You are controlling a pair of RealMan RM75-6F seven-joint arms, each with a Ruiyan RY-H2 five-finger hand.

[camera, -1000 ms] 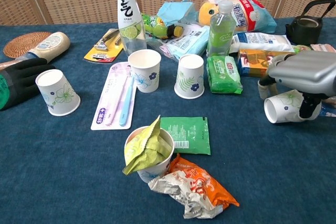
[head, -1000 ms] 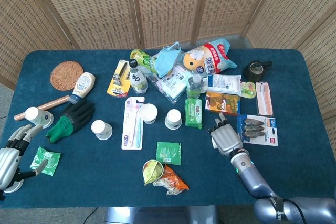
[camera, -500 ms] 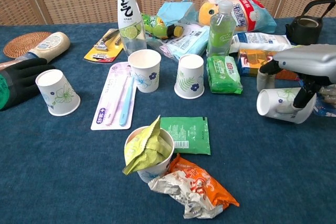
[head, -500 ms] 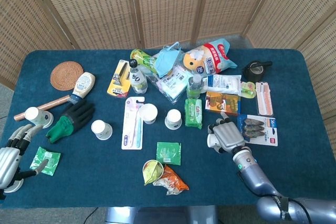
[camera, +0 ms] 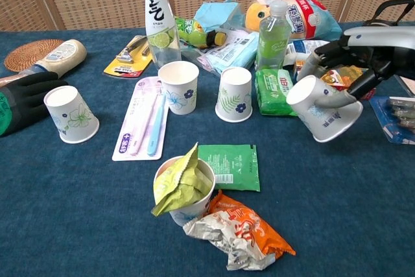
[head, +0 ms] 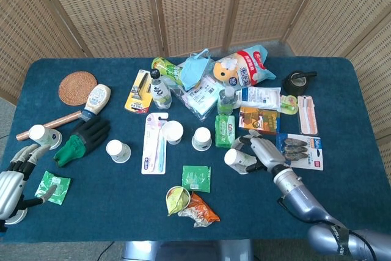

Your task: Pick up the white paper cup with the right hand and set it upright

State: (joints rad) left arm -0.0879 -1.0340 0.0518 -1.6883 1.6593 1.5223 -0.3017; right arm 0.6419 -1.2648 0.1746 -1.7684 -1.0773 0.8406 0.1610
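We note a round woven coaster (head: pixel 79 87) at the table's far left, a squeeze bottle (head: pixel 96 99) lying just beside it. A black and green glove (head: pixel 82 139) lies nearer the front, a paper cup (head: pixel 116 150) close by. A toothbrush pack (head: pixel 154 143) lies flat beside two upright cups (camera: pixel 179 86) (camera: pixel 234 93). At the front, a cup stuffed with a yellow-green wrapper (camera: pixel 183 189) touches a crumpled orange packet (camera: pixel 240 231); a green sachet (camera: pixel 229 167) lies just behind. A black kettle (head: pixel 297 81) sits far right.
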